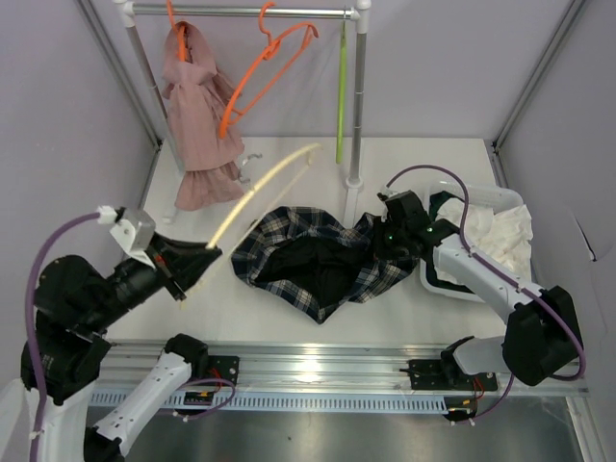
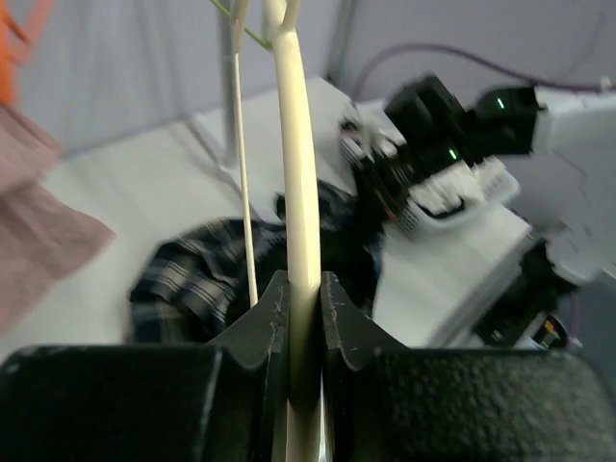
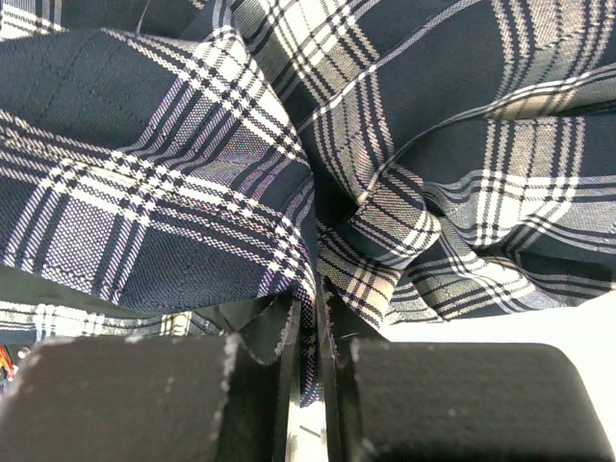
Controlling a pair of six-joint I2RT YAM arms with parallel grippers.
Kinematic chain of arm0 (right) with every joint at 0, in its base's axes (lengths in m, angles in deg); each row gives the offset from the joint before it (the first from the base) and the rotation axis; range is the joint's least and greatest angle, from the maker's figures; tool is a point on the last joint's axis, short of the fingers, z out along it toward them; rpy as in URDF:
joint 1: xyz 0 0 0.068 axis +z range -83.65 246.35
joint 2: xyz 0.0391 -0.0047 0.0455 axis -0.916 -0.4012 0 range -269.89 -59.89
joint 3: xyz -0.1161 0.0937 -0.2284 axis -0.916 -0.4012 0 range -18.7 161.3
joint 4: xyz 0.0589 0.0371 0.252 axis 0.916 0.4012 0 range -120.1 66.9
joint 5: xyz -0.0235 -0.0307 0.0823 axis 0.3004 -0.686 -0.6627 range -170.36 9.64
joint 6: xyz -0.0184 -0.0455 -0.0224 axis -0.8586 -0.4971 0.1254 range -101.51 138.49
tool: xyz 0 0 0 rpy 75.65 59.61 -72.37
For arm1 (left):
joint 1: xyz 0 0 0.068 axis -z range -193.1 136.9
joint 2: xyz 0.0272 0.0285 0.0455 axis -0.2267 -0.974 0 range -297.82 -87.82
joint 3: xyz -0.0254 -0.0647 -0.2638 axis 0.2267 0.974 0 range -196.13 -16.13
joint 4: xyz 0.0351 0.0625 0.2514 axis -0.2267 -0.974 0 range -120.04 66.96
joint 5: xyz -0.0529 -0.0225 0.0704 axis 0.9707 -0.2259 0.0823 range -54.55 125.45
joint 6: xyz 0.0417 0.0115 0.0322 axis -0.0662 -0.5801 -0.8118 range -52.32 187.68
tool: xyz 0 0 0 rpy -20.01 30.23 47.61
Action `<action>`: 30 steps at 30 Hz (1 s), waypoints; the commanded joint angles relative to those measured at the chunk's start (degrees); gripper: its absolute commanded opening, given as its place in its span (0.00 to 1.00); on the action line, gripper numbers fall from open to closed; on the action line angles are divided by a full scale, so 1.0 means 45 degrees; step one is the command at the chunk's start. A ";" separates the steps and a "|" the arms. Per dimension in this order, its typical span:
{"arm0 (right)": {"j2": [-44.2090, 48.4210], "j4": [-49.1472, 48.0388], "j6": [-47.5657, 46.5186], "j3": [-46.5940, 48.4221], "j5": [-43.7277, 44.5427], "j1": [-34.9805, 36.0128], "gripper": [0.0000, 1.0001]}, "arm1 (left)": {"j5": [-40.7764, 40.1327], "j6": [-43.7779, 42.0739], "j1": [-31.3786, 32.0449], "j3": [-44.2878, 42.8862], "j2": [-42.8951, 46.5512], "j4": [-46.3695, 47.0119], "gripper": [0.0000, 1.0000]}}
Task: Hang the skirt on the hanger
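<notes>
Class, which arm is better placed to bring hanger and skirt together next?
Left, probably. The left gripper is shut on the hanger, raised just beside the skirt; the right gripper only pinches the skirt's edge.

A robot lab cell: plain grey walls (image 1: 58, 96), a metal rail (image 1: 318, 364) near, a small clothes rack (image 1: 221, 12) far.

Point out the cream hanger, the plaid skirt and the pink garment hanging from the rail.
cream hanger (image 2: 299, 192): left wrist view, on its thick bar, mid-length.
plaid skirt (image 1: 289, 229): top external view, on its upper checked fold.
pink garment (image 1: 200, 125): top external view, on its middle.
</notes>
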 commanded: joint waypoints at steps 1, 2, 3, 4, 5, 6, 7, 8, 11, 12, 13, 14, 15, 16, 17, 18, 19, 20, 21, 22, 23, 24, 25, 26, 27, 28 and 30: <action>0.0580 0.0418 -0.0279 0.0736 0.0135 -0.0309 0.01 | 0.2300 0.0754 0.0231 0.1489 0.1094 0.0598 0.00; 0.0639 0.0438 -0.0260 0.0794 0.0096 -0.0387 0.02 | 0.3387 0.0910 0.0232 0.2308 0.1580 0.0813 0.00; 0.0736 0.0496 -0.0260 0.0834 0.0038 -0.0465 0.01 | 0.3862 0.1337 0.0251 0.2684 0.1855 0.1047 0.00; 0.0795 0.0594 -0.0260 0.0873 0.0018 -0.0601 0.02 | 0.4234 0.1515 0.0290 0.3403 0.2129 0.1282 0.00; 0.0854 0.0633 -0.0260 0.0931 0.0018 -0.0660 0.02 | 0.4547 0.1672 0.0329 0.3951 0.2537 0.1419 0.00; 0.0912 0.0672 -0.0240 0.0951 -0.0002 -0.0700 0.02 | 0.4511 0.1634 0.0368 0.4170 0.2696 0.1343 0.00; 0.0932 0.0750 -0.0259 0.0990 -0.0021 -0.0758 0.02 | 0.4453 0.1595 0.0485 0.4462 0.2833 0.1226 0.00; 0.0932 0.0790 -0.0260 0.1029 -0.0022 -0.0817 0.01 | 0.4414 0.1556 0.0563 0.4735 0.2970 0.1148 0.00; 0.0835 0.0887 -0.0240 0.1205 -0.0002 -0.0934 0.01 | 0.4355 0.1322 0.0759 0.5011 0.3030 0.0875 0.00; 0.0796 0.0926 -0.0259 0.1283 -0.0021 -0.0954 0.01 | 0.4239 0.1090 0.0798 0.5031 0.2914 0.0661 0.00; 0.0757 0.1004 -0.0260 0.1438 -0.0002 -0.0954 0.01 | 0.4257 0.1010 0.0876 0.5089 0.2855 0.0582 0.00; 0.0737 0.1024 -0.0260 0.1498 -0.0002 -0.0954 0.01 | 0.4257 0.0816 0.0915 0.5148 0.2777 0.0503 0.00; 0.0737 0.1024 -0.0260 0.1556 -0.0002 -0.0954 0.01 | 0.3929 0.0736 0.0896 0.5187 0.2699 0.0329 0.00; 0.0756 0.1082 -0.0260 0.1653 -0.0002 -0.0954 0.01 | 0.3809 0.0620 0.0896 0.5245 0.2524 0.0230 0.00; 0.0776 0.1102 -0.0240 0.1693 -0.0021 -0.0973 0.01 | 0.3692 0.0386 0.0896 0.5265 0.2425 0.0113 0.00; 0.0795 0.1122 -0.0259 0.1713 -0.0002 -0.0973 0.01 | 0.3343 0.0345 0.0896 0.5266 0.2347 -0.0004 0.00; 0.0815 0.1199 -0.0260 0.1752 -0.0002 -0.0973 0.01 | 0.3146 0.0287 0.0915 0.5188 0.2192 -0.0063 0.00; 0.0873 0.1219 -0.0260 0.1771 -0.0021 -0.0973 0.01 | 0.2989 0.0170 0.0916 0.5187 0.2132 -0.0064 0.00; 0.0912 0.1258 -0.0279 0.1791 -0.0022 -0.0973 0.01 | 0.3026 0.0131 0.0896 0.5187 0.2093 -0.0064 0.00; 0.0951 0.1336 -0.0318 0.1810 0.0017 -0.0973 0.01 | 0.2930 0.0092 0.0896 0.5110 0.1976 -0.0044 0.00; 0.1048 0.1375 -0.0337 0.1830 -0.0002 -0.0973 0.01 | 0.2852 -0.0044 0.0896 0.5071 0.1878 -0.0102 0.00; 0.1069 0.1453 -0.0376 0.1869 -0.0002 -0.0993 0.01 | 0.2832 -0.0142 0.0896 0.5032 0.1781 -0.0141 0.00; 0.1088 0.1531 -0.0415 0.1908 -0.0002 -0.0974 0.01 | 0.2831 -0.0240 0.0896 0.4935 0.1664 -0.0258 0.00; 0.1147 0.1571 -0.0454 0.1986 0.0017 -0.1012 0.01 | 0.2851 -0.0338 0.0915 0.4934 0.1411 -0.0259 0.00; 0.1166 0.1668 -0.0474 0.2044 0.0018 -0.1032 0.01 | 0.2928 -0.0358 0.0896 0.4876 0.1293 -0.0240 0.00; 0.1205 0.1707 -0.0532 0.2103 -0.0002 -0.1032 0.01 | 0.3045 -0.0397 0.0896 0.4836 0.1156 -0.0240 0.00; 0.1303 0.1844 -0.0553 0.2337 -0.0041 -0.1051 0.01 | 0.3105 -0.0397 0.0896 0.4797 0.0843 -0.0182 0.00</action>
